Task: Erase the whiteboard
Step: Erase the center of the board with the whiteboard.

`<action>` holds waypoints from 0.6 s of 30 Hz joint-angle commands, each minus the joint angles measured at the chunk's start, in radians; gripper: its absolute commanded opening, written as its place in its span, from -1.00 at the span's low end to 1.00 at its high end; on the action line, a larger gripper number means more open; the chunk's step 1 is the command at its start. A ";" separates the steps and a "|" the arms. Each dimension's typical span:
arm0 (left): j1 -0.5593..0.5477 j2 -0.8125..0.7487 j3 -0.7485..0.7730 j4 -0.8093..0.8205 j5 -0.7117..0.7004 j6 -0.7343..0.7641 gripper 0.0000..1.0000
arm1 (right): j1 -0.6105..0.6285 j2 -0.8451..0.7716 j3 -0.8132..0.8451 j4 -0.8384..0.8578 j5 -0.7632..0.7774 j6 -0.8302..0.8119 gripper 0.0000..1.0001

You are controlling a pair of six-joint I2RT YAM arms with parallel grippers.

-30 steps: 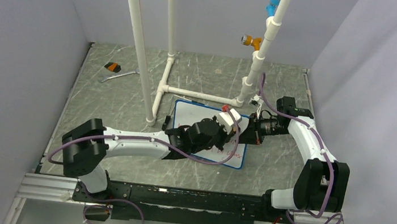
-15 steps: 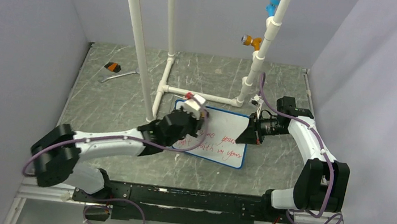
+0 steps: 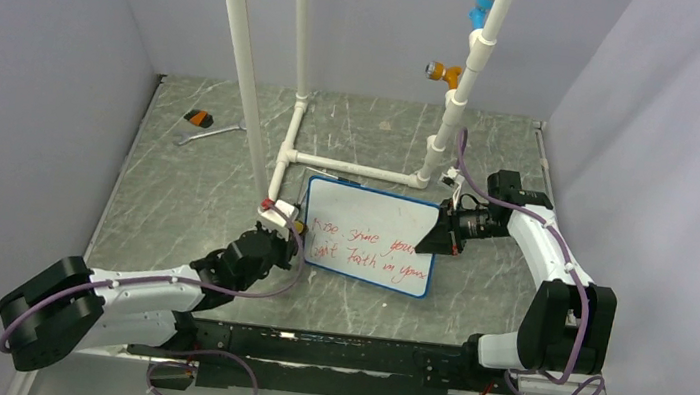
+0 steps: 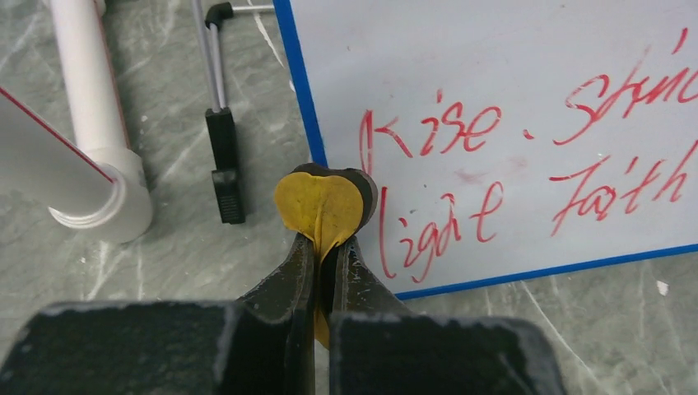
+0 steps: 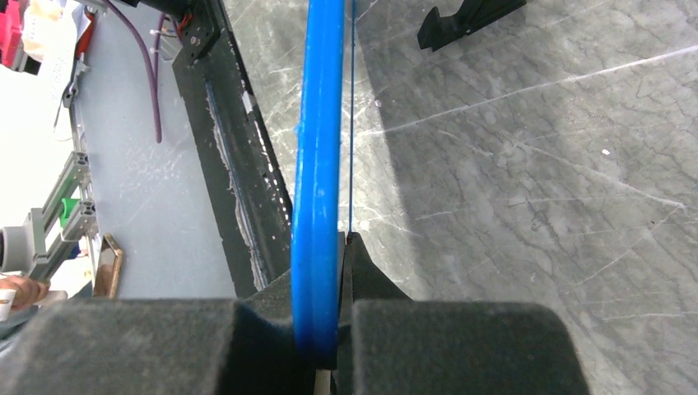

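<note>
The whiteboard (image 3: 372, 231) is held up at a tilt over the table, blue-framed, with two lines of red handwriting (image 4: 461, 132). My right gripper (image 3: 440, 233) is shut on its right edge; in the right wrist view the blue frame (image 5: 318, 164) runs straight between the jaws of that gripper (image 5: 331, 247). My left gripper (image 3: 281, 221) is at the board's left edge. It is shut on a small eraser pad (image 4: 319, 206), yellow with a dark backing. The pad rests across the blue frame, just left of the lower line of writing, and the gripper (image 4: 328, 243) pinches it from behind.
A white pipe frame (image 3: 256, 95) stands behind the board, one foot (image 4: 95, 193) close to my left gripper. A thin black-tipped rod (image 4: 222, 156) lies between foot and board. A wrench (image 3: 209, 132) and an orange-black piece (image 3: 198, 119) lie far left.
My left arm has swung left from over the board's middle to its left edge, uncovering the red writing. The right arm and the board have not moved.
</note>
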 commanded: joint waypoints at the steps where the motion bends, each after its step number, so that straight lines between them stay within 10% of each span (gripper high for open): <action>1: 0.019 0.010 0.006 0.183 -0.012 0.061 -1.00 | 0.008 -0.016 0.028 -0.016 -0.034 -0.034 -1.00; 18: 0.023 0.219 0.182 0.093 -0.030 0.090 -1.00 | 0.007 -0.016 0.028 -0.019 -0.037 -0.036 -1.00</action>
